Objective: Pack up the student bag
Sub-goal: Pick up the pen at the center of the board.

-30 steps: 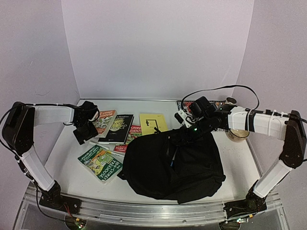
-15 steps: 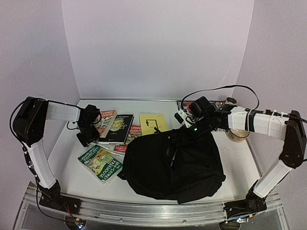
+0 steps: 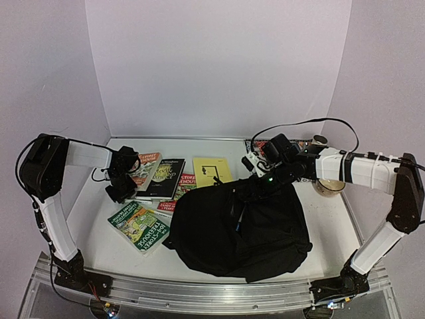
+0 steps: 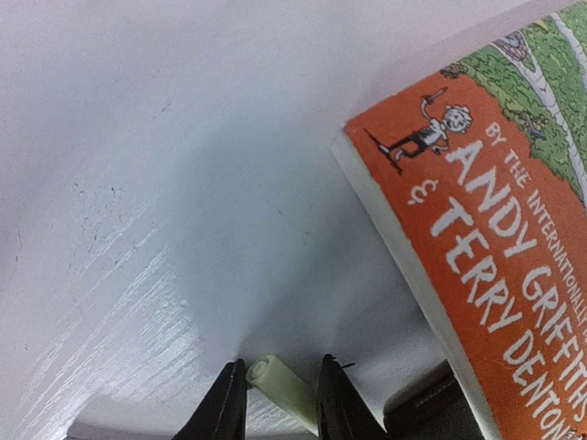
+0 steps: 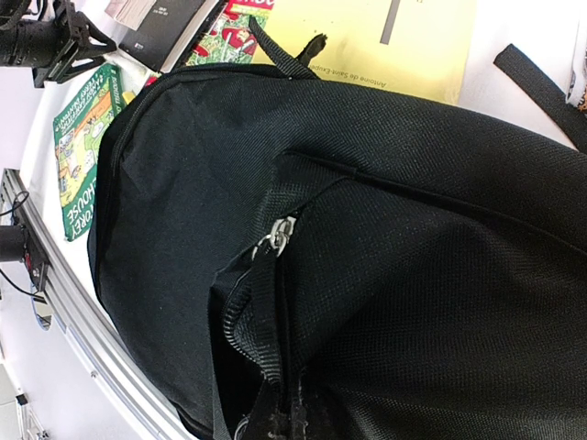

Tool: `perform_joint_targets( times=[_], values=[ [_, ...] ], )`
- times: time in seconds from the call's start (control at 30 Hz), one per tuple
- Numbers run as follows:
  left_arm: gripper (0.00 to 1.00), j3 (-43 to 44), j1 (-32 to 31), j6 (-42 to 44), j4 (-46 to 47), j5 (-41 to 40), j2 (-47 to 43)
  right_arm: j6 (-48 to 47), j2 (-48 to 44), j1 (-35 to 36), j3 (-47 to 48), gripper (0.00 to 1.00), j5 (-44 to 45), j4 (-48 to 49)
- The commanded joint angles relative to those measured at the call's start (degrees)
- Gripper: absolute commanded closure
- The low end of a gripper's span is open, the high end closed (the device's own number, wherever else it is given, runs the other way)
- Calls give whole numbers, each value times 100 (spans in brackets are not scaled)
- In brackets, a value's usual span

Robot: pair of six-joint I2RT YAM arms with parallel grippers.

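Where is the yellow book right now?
In the top view the yellow book lies flat near the middle, just beyond the far edge of the student bag and immediately right of the black-covered book.

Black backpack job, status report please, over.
Left gripper straddling pale stick beside orange paperback book, grip unconfirmed. Right gripper shut on large soft black fabric backpack near its zip. Books lie loose left of it.
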Motion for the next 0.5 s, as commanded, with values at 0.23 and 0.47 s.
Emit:
perform_joint_targets(
  times=[0.23, 0.47],
  values=[
    [91, 92, 0, -312, 347, 403, 101, -59, -260, 65, -71, 100, -152, 156],
    [100, 201, 1, -277, 350, 365, -394, -59, -311, 65, -103, 100, -132, 156]
  ],
)
